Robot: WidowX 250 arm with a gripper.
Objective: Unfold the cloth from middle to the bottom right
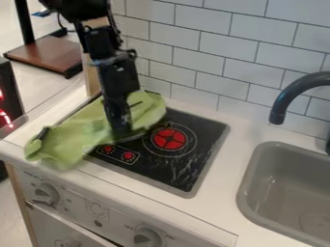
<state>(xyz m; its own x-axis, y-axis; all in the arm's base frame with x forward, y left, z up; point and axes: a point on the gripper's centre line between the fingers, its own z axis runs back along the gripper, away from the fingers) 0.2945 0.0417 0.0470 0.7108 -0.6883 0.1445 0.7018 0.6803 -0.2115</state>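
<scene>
When unfolding toward the bottom right, note green cloth (71, 140) across stove (182, 166) and counter (221, 173), long axis lower left to upper right, with gripper (120, 129) near mid-length, open or closed impossible to tell.

The cloth (61, 147) is light green, soft and thin-looking, bunched into an uneven strip with rounded folds and creases. It runs slantwise from the far left part of the black stove top (197, 157) to the near left, where its end lies on the white surface (216, 195) close to the front edge. The near end spreads in loose, rumpled folds; the far end bulges in a rounded fold, its right side over the black top. Its middle is partly hidden behind the black arm (109, 58).
</scene>
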